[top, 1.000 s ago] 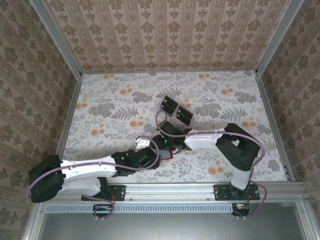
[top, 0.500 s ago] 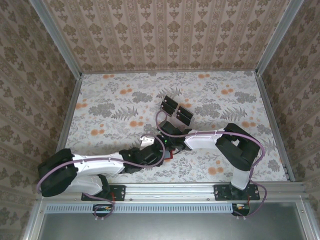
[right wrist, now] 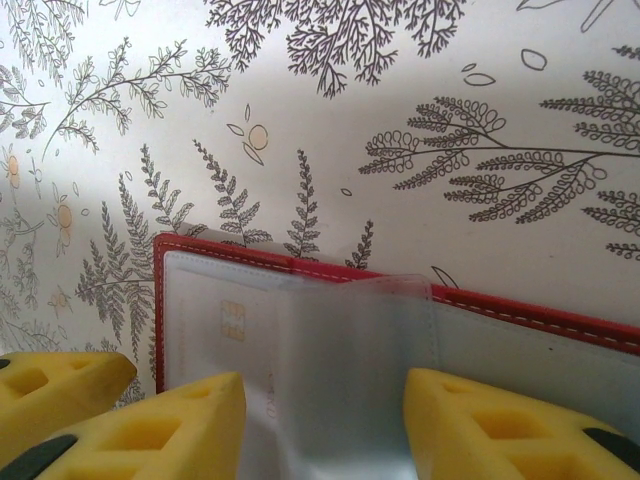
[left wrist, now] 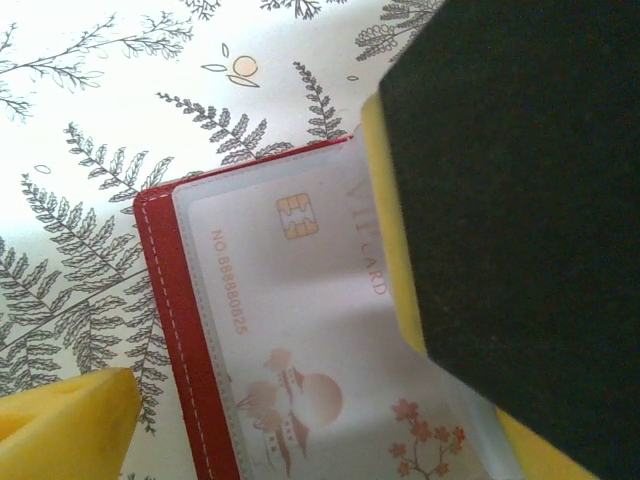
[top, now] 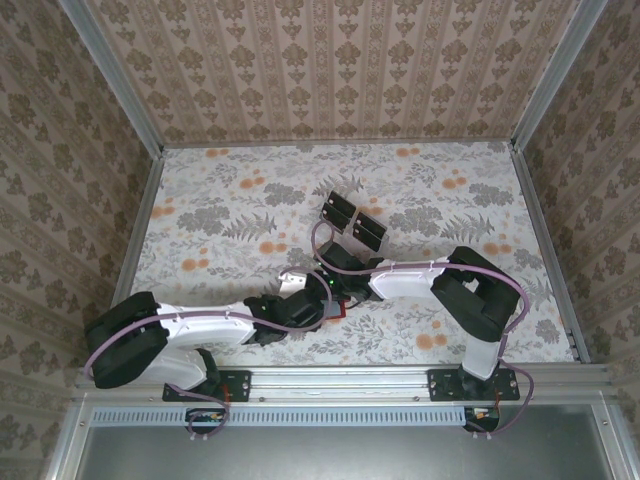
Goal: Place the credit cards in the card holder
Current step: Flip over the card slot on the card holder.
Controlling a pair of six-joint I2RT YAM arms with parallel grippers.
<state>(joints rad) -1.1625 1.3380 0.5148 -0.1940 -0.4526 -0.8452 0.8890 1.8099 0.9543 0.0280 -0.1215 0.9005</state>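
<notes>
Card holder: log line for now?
card holder open | one card pocketed | two cards on table | left gripper open | right gripper open

3 credit cards [top: 342, 210] tot.: 2 loose on desk [top: 220, 210], 1 card [left wrist: 300, 300] in pocket. 1 red card holder [left wrist: 168, 280].

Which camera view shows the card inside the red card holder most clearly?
Left wrist view: the card shows chip, number and drawing through the clear pocket. Right wrist shows it blurred, chip faint. Top external: a red sliver of the card holder, card indiscernible.
</notes>
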